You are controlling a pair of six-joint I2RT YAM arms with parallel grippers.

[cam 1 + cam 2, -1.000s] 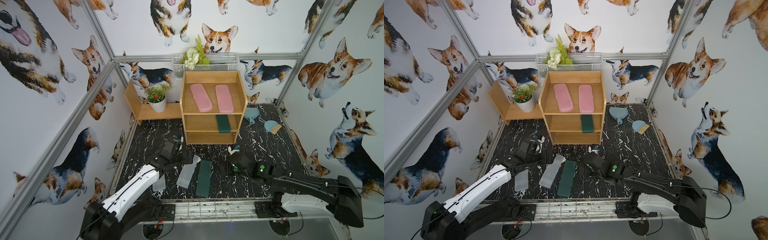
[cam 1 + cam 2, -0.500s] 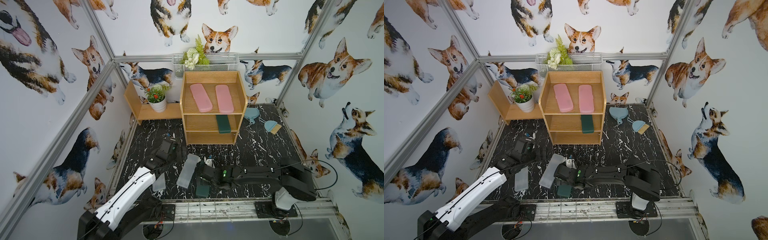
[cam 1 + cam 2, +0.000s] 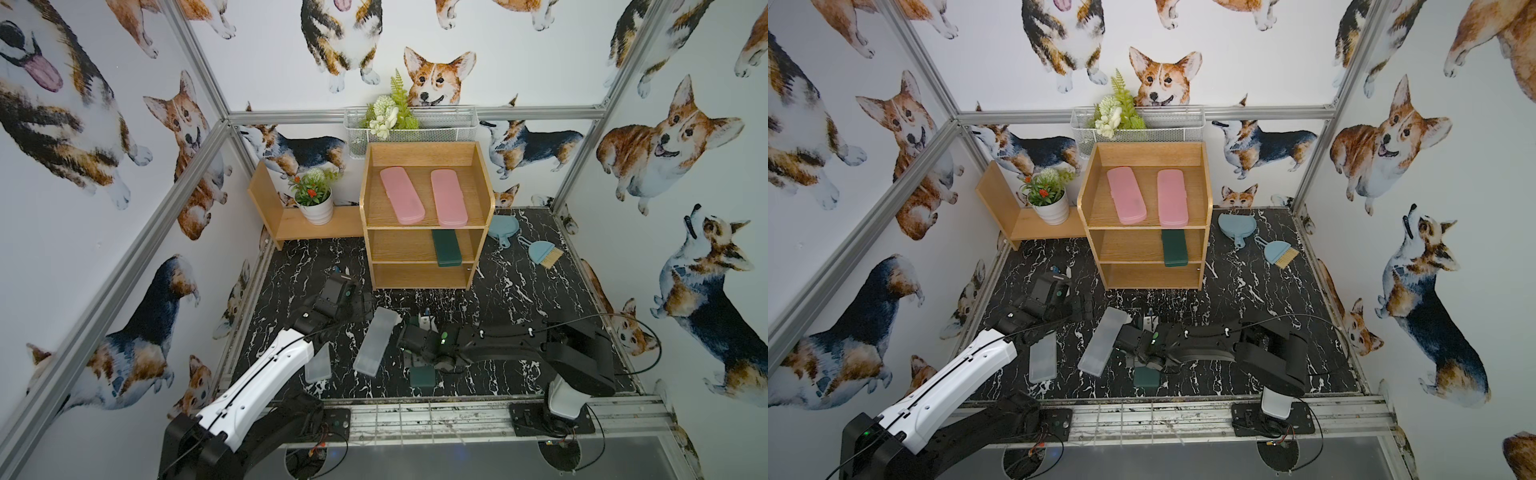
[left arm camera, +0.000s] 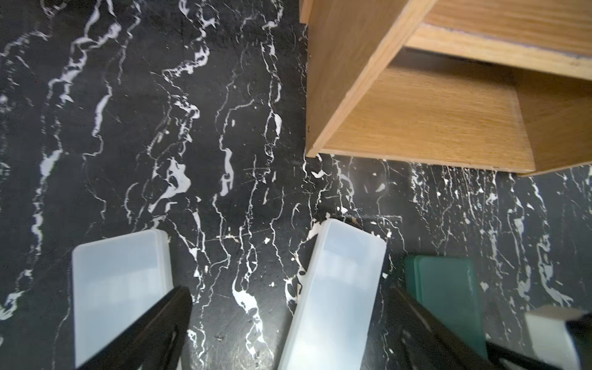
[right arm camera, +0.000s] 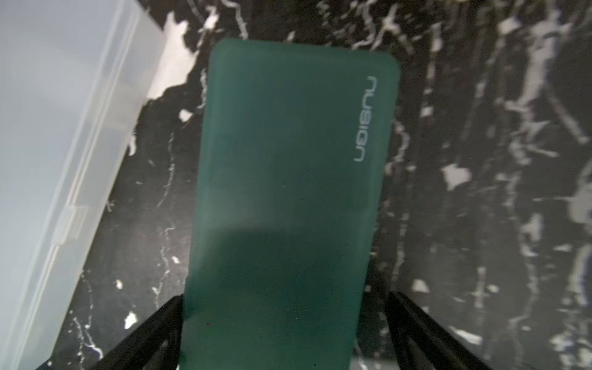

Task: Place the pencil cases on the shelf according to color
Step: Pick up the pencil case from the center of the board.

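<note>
Having swung in before the light-wood shelf (image 3: 399,245), straddling the dark green plastic pencil case (image 5: 288,160) edge-to-edge, right gripper (image 5: 283,296) spread; left gripper (image 4: 290,290) spread.

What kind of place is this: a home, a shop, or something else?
Probably a staged robot test cell, not a home: corgi-print walls on an aluminium frame, the left arm and right arm mounted at the front rail, a small shelf as prop.

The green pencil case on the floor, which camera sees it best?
The right wrist view: the green pencil case fills the picture, lettering and all. In both top views the right arm hides all but one end. The left wrist view catches only a part, at the edge.
</note>
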